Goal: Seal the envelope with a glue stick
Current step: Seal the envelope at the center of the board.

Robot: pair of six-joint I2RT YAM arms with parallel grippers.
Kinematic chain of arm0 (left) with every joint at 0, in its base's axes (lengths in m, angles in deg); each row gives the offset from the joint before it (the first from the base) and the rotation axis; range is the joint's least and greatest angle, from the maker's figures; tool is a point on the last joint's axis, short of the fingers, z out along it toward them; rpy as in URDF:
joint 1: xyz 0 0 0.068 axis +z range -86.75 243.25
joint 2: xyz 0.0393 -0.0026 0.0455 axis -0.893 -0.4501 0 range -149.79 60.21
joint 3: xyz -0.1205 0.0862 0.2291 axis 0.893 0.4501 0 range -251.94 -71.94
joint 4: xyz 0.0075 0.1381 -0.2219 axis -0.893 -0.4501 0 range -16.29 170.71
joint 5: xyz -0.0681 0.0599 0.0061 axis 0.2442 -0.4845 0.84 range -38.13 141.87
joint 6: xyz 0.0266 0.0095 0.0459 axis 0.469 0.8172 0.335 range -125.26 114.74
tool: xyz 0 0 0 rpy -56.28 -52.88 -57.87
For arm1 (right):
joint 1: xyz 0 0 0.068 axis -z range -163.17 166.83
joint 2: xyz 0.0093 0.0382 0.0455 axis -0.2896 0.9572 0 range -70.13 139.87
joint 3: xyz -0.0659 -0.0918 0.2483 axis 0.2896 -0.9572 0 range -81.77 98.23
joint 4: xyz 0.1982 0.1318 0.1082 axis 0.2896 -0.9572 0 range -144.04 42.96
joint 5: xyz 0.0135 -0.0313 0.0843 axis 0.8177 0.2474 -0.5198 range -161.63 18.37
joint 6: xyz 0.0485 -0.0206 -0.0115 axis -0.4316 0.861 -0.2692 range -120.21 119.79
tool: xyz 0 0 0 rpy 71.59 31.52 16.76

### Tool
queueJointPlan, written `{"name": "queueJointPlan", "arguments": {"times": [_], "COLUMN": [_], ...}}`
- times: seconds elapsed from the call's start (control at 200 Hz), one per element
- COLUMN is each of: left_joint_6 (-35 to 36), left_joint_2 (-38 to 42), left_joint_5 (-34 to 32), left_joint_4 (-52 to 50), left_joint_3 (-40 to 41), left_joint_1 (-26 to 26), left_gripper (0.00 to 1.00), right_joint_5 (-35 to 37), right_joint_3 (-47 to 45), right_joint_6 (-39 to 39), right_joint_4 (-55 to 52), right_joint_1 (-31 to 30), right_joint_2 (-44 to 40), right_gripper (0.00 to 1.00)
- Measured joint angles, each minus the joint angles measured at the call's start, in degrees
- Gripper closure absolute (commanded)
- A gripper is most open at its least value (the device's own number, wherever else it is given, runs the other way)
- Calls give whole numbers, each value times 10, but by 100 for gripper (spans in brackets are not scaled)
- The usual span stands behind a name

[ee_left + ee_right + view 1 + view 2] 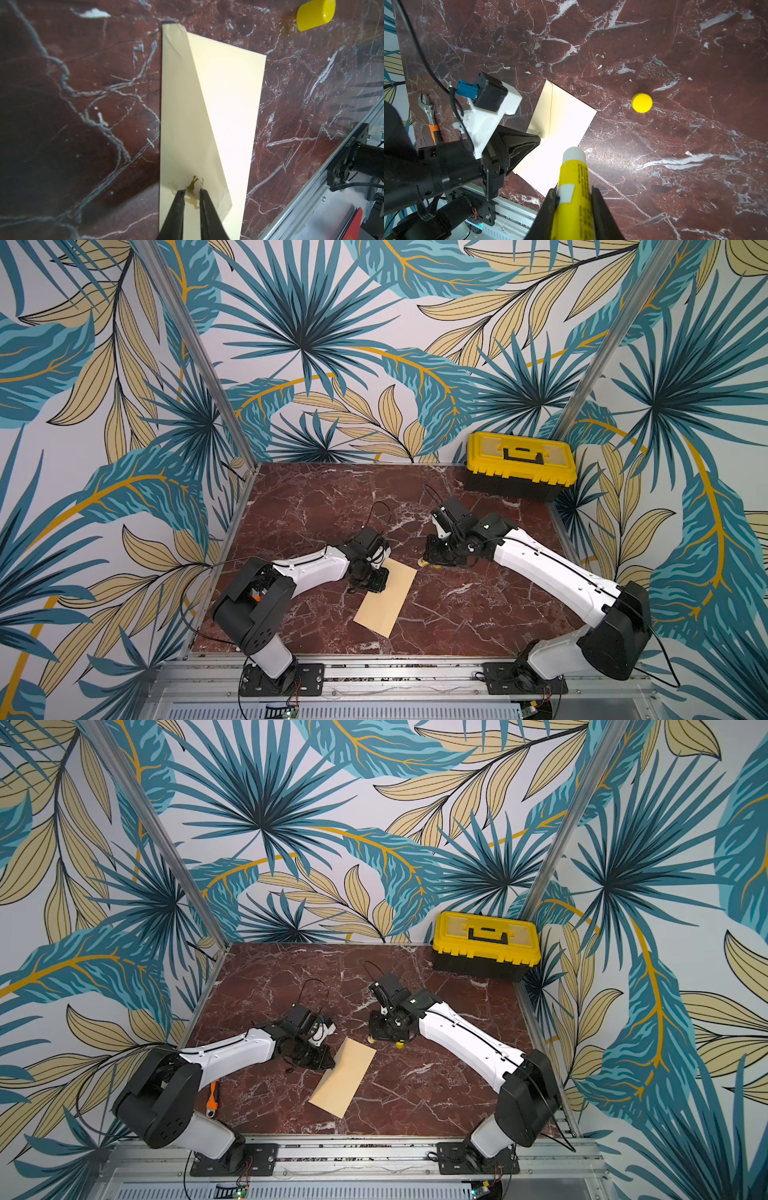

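**Left tips on the flap, right jaws clamped on the uncapped glue stick**

Left gripper [192, 192]: the two black fingers [179, 207] stand close, with a narrow gap between them. The tips sit at the pointed end of the flap [182, 114], either side of the dark mark [192, 187], and paper shows through the gap. Nothing looks pinched. Cannot tell whether the tips press the paper or only meet it. The flap is shaded and lifted off the envelope [228, 104] body; the right wrist view shows it standing up [540, 112] at the left gripper's nose [538, 137].

Left arm [307, 568]: rises from its base at the near edge, left side. The forearm lies low and reaches toward the worktop's middle, and the wrist is bent down over the envelope's left long edge.

Right gripper [574, 192]: jaws closed on the barrel of the glue stick [573, 172]. The white glue tip is bare and points forward beside the envelope's edge. Cannot tell if it touches.

Right arm [552, 572]: from its base at the near right, the forearm slants in toward the middle. The wrist is folded down just past the envelope's far corner.

Envelope: in both top views [384, 599] [343, 1077] it lies aslant on the red marble worktop [311, 497], around the middle and nearer the near edge.

Cap [641, 102]: yellow, off the stick, alone on the marble, apart from the envelope [315, 14].

Toolbox [519, 460]: yellow lid, in the far right corner. Wrench [212, 1096]: orange handle, by the left edge beside the left arm.
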Motion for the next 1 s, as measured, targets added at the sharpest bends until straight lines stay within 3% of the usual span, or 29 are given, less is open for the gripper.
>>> {"name": "queueJointPlan", "arguments": {"times": [0.596,0.997], "left_joint_6": [-6,-1], "left_joint_2": [-39,-78], "left_joint_5": [-3,-43], "left_joint_4": [9,-11], "left_joint_3": [-17,-51], "left_joint_1": [-18,-45], "left_gripper": [87,90], "right_joint_5": [0,0], "right_joint_3": [-10,-25], "right_joint_6": [-1,-2], "right_joint_4": [0,0], "right_joint_1": [0,0], "right_joint_2": [0,-16], "right_gripper": [100,100]}}
